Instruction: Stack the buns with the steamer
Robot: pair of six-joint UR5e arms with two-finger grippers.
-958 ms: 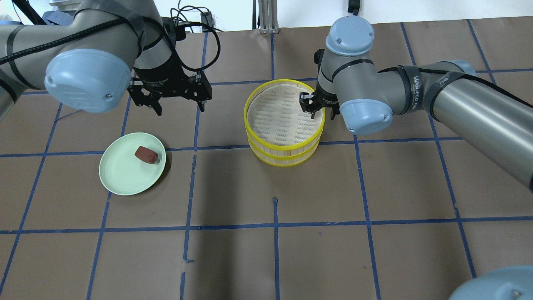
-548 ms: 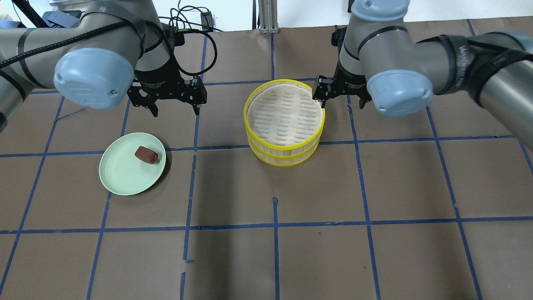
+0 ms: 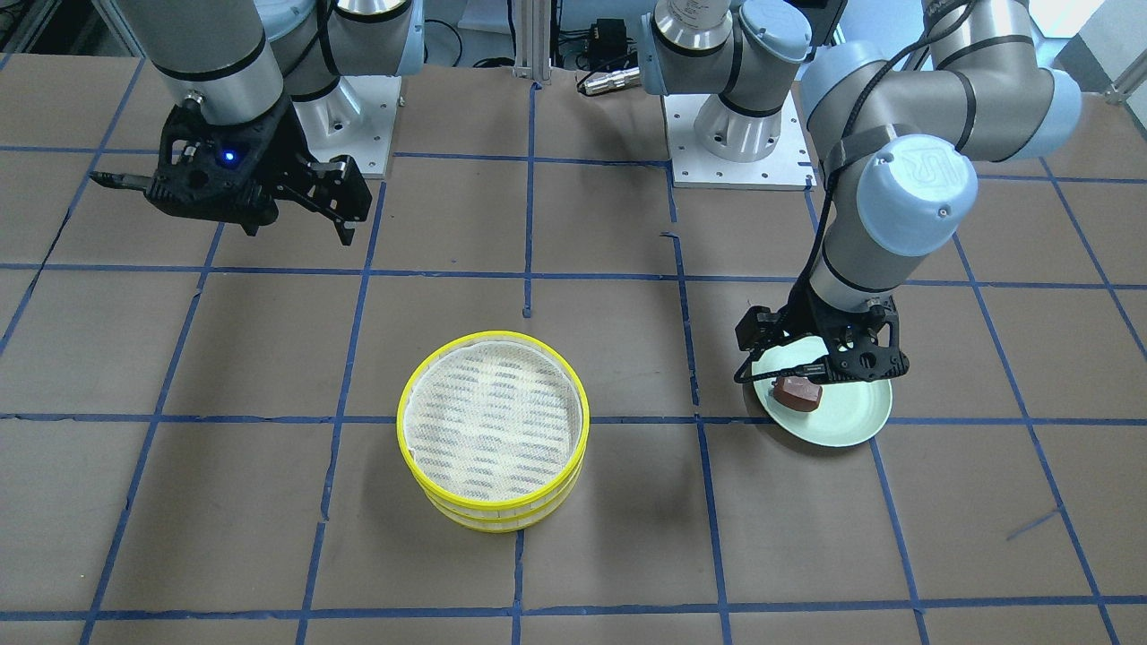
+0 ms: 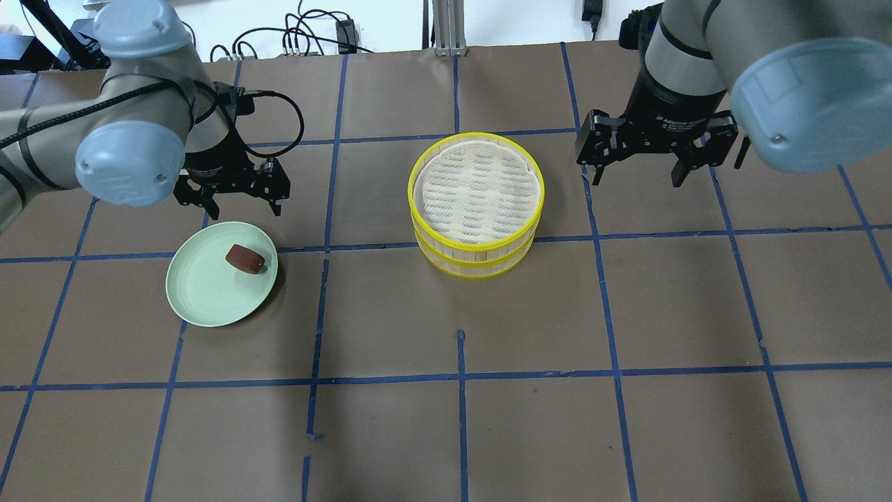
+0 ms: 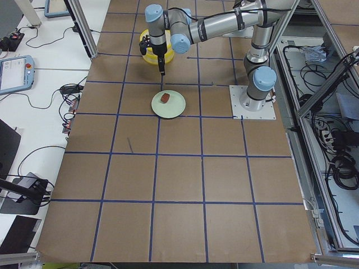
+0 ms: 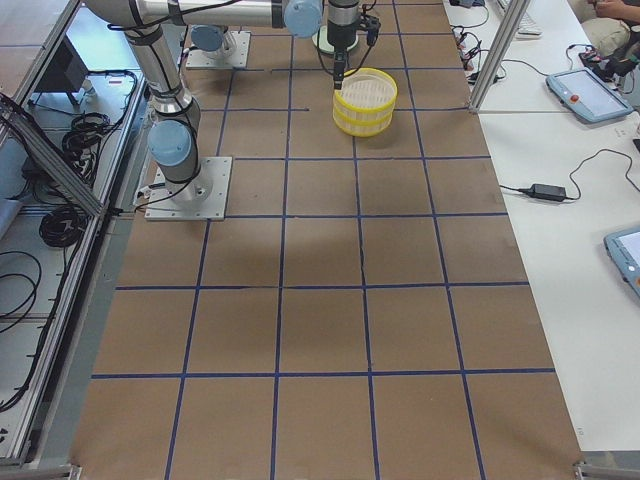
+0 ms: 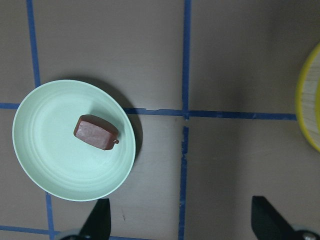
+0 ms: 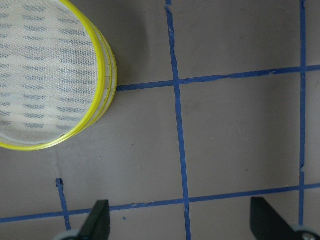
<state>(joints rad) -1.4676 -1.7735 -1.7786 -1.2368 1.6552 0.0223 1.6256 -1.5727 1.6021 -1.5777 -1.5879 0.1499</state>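
Observation:
The reddish-brown blocky bun (image 4: 244,259) lies on the green plate (image 4: 198,296), also in the left wrist view (image 7: 96,133) and the front view (image 3: 797,392). The white bun shows in no view. The steamer (image 4: 477,259) is two stacked yellow-rimmed tiers at the table's middle, the top tier empty (image 3: 493,517). My left gripper (image 4: 244,208) is open and empty, just behind the plate's far edge (image 3: 820,363) (image 7: 182,220). My right gripper (image 4: 636,178) (image 8: 181,220) is open and empty, raised to the right of the steamer (image 3: 300,231).
The brown table cover carries a grid of blue tape lines (image 4: 460,376). The steamer's rim (image 8: 107,75) sits at the upper left of the right wrist view and at the right edge of the left wrist view (image 7: 305,100). Cables and robot bases line the table's far side (image 3: 735,134).
My right gripper has drawn away from the steamer's right rim, rising and moving right. My left gripper has moved left and down toward the plate. Steamer, plate and bun have not moved.

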